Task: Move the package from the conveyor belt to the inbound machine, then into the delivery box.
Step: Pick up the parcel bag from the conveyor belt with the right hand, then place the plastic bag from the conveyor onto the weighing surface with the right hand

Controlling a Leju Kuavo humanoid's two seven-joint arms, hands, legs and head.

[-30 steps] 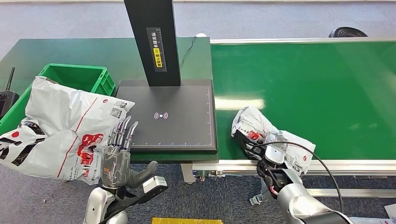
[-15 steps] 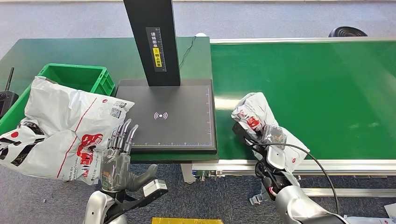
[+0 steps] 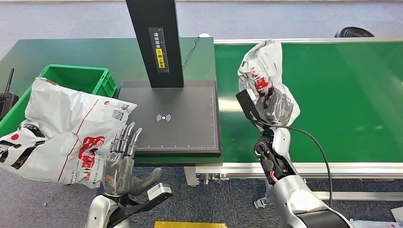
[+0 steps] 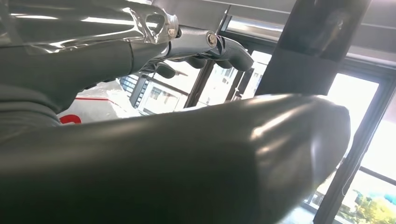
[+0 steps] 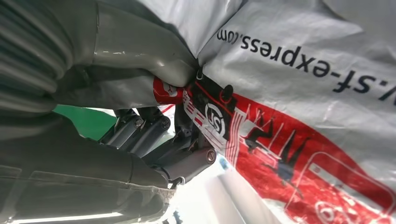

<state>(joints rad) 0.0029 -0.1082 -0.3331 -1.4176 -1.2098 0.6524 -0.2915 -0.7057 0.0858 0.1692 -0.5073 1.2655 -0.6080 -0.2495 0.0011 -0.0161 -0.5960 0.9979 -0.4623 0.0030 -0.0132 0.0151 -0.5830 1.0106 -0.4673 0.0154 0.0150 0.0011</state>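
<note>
My right hand (image 3: 274, 107) grips a white courier package (image 3: 262, 71) with red print and holds it up above the green conveyor belt (image 3: 342, 95), just right of the black inbound machine (image 3: 171, 118). In the right wrist view the thumb and dark fingers (image 5: 159, 135) pinch the package (image 5: 303, 93). My left hand (image 3: 121, 161) is raised near the front left corner of the machine's plate, fingers straight and apart, holding nothing. The left hand (image 4: 201, 46) also shows in the left wrist view. A green delivery box (image 3: 78, 78) stands left of the machine.
Large white packages (image 3: 66, 133) with red print lie over the box's front and spill toward me. The machine's black post (image 3: 156, 42) rises at the back of its plate. A black device (image 3: 7, 102) sits at the far left.
My right hand has lifted the package off the belt's near edge, raising it up and away from me. The left hand has barely moved.
</note>
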